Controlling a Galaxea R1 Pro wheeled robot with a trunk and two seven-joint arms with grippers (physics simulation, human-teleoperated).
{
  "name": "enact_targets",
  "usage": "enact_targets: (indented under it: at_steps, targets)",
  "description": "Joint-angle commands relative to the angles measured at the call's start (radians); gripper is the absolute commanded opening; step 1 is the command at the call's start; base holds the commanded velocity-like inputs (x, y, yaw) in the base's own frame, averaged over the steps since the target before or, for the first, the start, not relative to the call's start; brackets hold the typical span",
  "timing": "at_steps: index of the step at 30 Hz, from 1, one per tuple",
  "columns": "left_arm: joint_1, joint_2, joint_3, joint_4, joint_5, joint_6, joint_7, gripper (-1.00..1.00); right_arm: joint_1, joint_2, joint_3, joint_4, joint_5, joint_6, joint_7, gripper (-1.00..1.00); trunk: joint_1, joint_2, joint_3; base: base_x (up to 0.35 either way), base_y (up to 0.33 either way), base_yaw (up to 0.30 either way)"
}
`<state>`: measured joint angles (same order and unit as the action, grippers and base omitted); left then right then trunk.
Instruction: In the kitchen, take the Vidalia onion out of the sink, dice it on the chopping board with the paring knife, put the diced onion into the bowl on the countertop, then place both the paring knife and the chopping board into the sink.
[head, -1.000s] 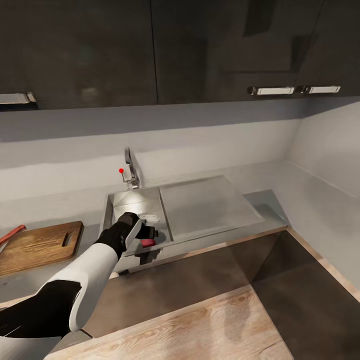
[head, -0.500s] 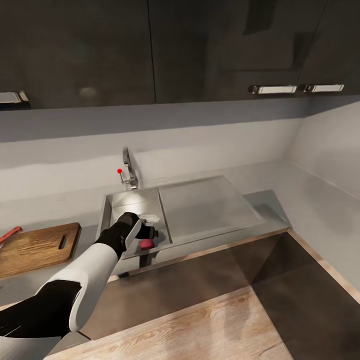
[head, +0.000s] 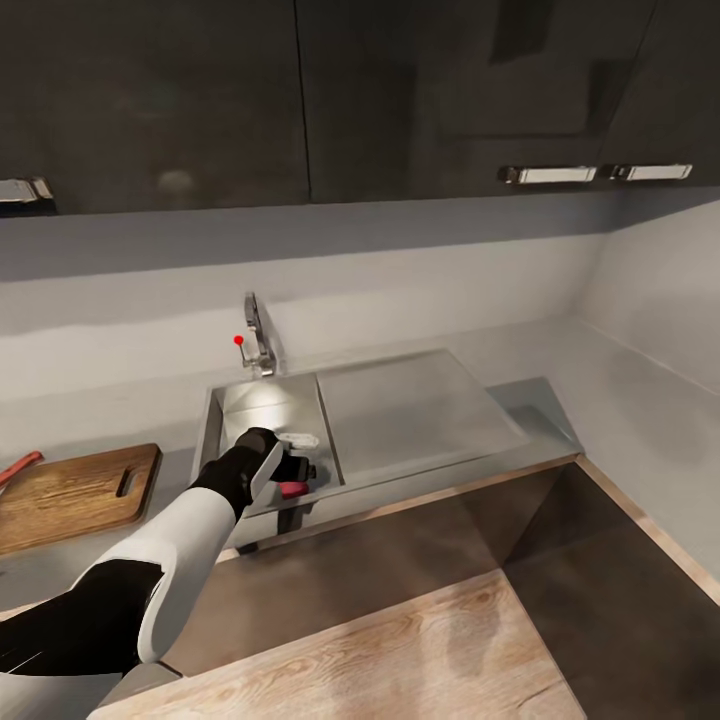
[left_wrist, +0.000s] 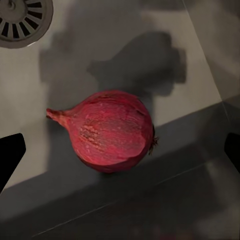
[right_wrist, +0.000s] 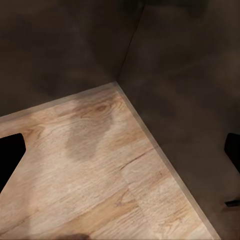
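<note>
Left wrist view: the left gripper (left_wrist: 120, 150) hangs wide open over the onion (left_wrist: 110, 131), which lies on the sink (left_wrist: 30, 90) floor near the drain (left_wrist: 22, 19), nothing held. Closing off-centre, the round onion could roll or squirt free.

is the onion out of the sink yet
No, still in. The onion lies on the sink floor near the drain, between the open left gripper fingers.

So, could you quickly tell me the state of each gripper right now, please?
Left gripper: open, fingers either side of the onion in the sink, not gripping.
Right gripper: open, empty.
</note>
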<state>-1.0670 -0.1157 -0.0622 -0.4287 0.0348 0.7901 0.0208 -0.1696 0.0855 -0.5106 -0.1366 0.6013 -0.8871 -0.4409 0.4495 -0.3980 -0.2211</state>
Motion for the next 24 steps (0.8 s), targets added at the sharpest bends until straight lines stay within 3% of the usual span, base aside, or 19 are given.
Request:
enact_targets:
  at_steps: [1, 24]
  targets:
    - [-0.001, 0.001, -0.005, -0.001, 0.004, 0.004, 0.002, 1.00, -0.001, 0.000, -0.005, 0.000, 0.011, -0.001, -0.007, 1.00, 0.001, -0.002, -0.003, 0.000, 0.000, 0.000]
    - [-0.001, 0.002, -0.005, 0.004, 0.004, 0.004, 0.002, 1.00, -0.001, 0.000, -0.005, 0.000, 0.011, -0.001, -0.007, 1.00, 0.001, -0.002, -0.015, 0.032, 0.000, 0.000]
